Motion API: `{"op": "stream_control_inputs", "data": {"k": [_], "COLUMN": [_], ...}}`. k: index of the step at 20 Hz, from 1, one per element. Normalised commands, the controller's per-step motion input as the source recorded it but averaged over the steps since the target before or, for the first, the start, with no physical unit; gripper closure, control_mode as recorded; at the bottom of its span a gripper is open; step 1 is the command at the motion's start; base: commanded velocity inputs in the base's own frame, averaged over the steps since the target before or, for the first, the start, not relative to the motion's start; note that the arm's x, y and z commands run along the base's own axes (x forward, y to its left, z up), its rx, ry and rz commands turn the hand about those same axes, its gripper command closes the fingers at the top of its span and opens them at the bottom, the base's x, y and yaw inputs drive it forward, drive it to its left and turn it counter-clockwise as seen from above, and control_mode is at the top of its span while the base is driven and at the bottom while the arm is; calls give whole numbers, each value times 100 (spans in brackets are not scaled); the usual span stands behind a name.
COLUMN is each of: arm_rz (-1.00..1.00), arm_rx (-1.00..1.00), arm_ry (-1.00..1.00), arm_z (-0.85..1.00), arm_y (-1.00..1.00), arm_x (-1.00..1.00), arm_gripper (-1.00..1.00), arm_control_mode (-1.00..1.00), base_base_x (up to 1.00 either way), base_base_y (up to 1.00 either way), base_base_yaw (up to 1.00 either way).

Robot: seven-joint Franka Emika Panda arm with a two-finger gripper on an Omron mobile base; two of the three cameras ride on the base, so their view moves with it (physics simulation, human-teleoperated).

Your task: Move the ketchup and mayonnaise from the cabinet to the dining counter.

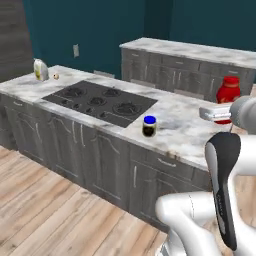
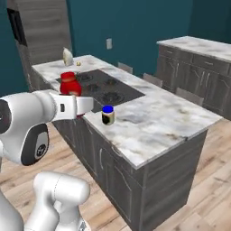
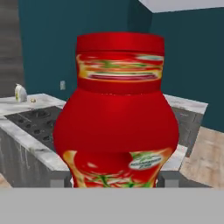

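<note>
My gripper (image 3: 114, 181) is shut on the ketchup (image 3: 116, 122), a mostly red squeeze bottle with a narrowed waist. It is held upright in the air by the near side of the dining counter (image 1: 182, 127), above the level of its top. From the base cameras the ketchup (image 1: 228, 90) (image 2: 70, 83) stands up out of the white hand of the gripper (image 1: 216, 114) (image 2: 80, 106). The mayonnaise (image 1: 149, 126) (image 2: 108, 115), a small jar with a blue lid, stands on the marble beside the cooktop's corner, apart from the gripper. The cabinet is out of view.
A black four-burner cooktop (image 1: 100, 102) is set into the island. A pale cone-shaped bottle (image 1: 40, 70) stands at its far left end. A second marble counter with grey drawers (image 1: 195, 62) runs behind. Bare marble (image 2: 158, 122) lies to the right of the jar.
</note>
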Motion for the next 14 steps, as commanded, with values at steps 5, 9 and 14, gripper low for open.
{"op": "stream_control_inputs", "data": {"k": [5, 9, 14], "arm_rz": [0, 0, 0], "arm_rx": [0, 0, 0], "arm_ry": [0, 0, 0], "arm_z": [0, 0, 0], "arm_y": [0, 0, 0], "arm_x": [0, 0, 0], "arm_gripper": [100, 100, 100], "arm_control_mode": [100, 100, 100], "base_base_x": [-90, -92, 39], "base_base_y": [-100, -100, -100], "base_base_yaw": [51, 47, 47]}}
